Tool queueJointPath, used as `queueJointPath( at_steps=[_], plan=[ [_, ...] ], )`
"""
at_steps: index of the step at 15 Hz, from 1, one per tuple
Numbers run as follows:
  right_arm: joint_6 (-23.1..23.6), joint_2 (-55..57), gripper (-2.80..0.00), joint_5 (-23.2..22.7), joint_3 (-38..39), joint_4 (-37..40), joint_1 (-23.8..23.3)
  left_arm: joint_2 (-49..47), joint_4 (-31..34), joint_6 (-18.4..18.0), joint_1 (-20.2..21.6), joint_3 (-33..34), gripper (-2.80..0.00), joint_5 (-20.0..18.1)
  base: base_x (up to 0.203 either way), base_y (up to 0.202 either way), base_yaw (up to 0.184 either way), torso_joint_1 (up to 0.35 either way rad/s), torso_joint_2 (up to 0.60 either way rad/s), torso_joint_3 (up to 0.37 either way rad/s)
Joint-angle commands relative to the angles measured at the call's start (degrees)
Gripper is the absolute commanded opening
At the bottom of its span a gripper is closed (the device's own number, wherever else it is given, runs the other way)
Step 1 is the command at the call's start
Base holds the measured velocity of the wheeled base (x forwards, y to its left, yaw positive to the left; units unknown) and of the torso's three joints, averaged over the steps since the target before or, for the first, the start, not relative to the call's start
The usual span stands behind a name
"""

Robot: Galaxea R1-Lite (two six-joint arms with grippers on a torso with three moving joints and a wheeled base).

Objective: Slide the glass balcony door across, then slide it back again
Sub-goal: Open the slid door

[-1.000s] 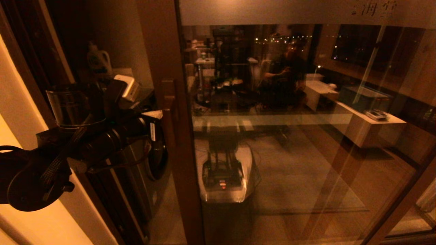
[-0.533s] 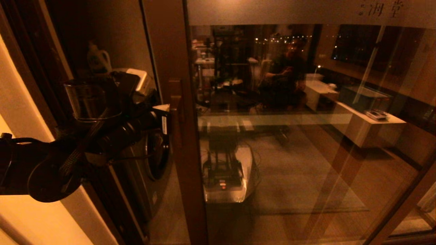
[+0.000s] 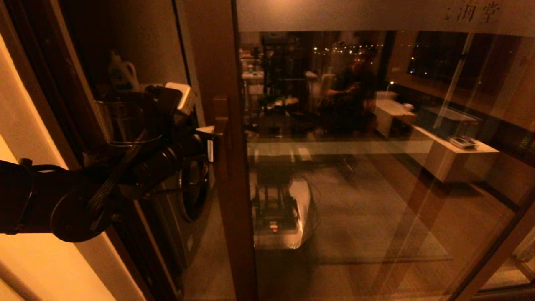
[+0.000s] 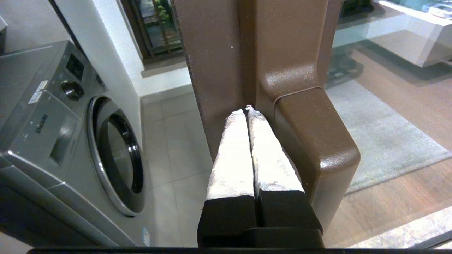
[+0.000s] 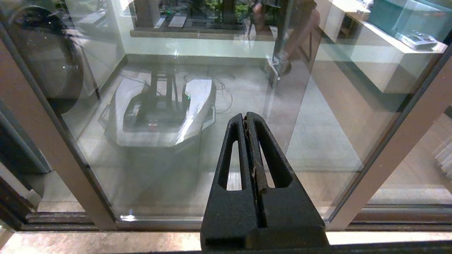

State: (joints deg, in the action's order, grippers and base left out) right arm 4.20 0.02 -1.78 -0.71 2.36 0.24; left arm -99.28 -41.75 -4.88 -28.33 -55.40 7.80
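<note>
glass door (image 3: 355, 167) fills the head view from 12 to 5 o'clock, frame edge w/ bar handle (image 3: 220, 125) near centre. washer (image 4: 53, 141) at 9 o'clock past the frame is plain only in the left wrist view. left gripper (image 4: 247, 110) is clenched on nothing, tips tucked behind the handle against the frame; head view shows just the arm at 9 o'clock. right gripper (image 5: 246, 118), seen only in its own wrist view, is clenched too, facing the glass low down.
</note>
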Motion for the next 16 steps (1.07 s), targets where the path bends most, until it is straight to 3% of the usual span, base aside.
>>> queueJointPath(
  at_steps=[1,16],
  plan=[
    [0.0,0.1,-2.80,-0.1,0.0,0.0,0.0,-0.5,-0.5,0.0,-0.8,-0.9,-2.80,0.6,0.000,0.000,0.000,0.000,0.00,0.000],
    [0.0,0.1,-2.80,0.0,0.0,0.0,0.0,-3.3,-0.5,-0.9,-5.6,-4.5,-2.80,2.5,0.000,0.000,0.000,0.000,0.00,0.000]
  ],
)
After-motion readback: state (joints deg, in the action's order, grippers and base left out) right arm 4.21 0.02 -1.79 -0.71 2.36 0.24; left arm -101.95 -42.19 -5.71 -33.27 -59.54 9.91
